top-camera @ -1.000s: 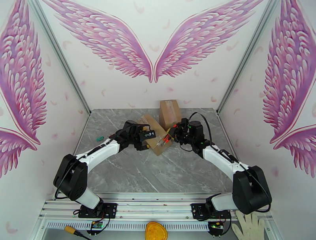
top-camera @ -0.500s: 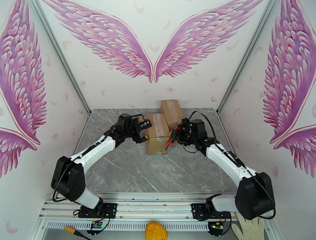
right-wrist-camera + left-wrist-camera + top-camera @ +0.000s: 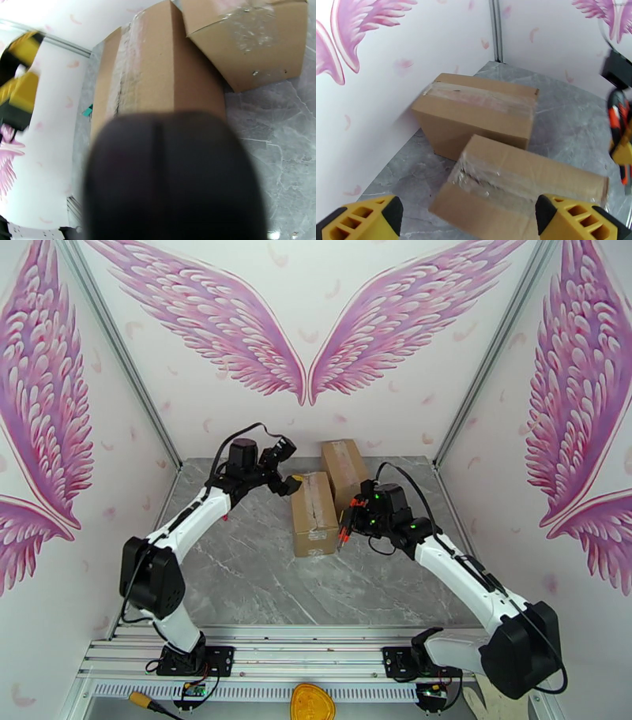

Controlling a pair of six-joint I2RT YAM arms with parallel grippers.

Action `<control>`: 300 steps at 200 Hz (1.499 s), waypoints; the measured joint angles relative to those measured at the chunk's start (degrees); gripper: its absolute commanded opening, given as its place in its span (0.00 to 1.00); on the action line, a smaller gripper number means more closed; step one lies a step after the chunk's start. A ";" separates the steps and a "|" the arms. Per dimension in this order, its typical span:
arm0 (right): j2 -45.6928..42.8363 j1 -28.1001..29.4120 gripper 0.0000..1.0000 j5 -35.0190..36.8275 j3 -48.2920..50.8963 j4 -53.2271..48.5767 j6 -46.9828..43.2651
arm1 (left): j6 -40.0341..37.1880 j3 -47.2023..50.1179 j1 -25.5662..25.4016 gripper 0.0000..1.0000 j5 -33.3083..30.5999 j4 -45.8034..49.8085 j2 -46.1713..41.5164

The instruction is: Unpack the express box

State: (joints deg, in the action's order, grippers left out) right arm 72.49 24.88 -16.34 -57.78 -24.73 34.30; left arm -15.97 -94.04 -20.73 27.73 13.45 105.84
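Now squared up: the near box (image 3: 313, 512) has turned from skewed to lengthwise on the table (image 3: 261, 579), touching the far box (image 3: 344, 465); left gripper (image 3: 288, 466) has lifted clear, fingers wide apart, empty; right gripper (image 3: 348, 522) clamps an orange-red cutter (image 3: 342, 531) just beside the box's right edge; tape looks partly cut, so more slitting probably comes next.

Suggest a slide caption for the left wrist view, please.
Open left tool facing two taped boxes, the near box and the far box, on a grey table.
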 measured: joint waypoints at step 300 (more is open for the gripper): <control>36.09 10.93 0.01 30.75 -36.92 -5.86 -12.57 | 33.92 33.79 13.75 0.96 -7.87 7.87 -33.62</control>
State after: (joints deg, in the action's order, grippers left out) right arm 108.57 35.81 14.41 -94.70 -30.59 21.74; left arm 17.96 -60.25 -6.98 19.86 21.32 72.23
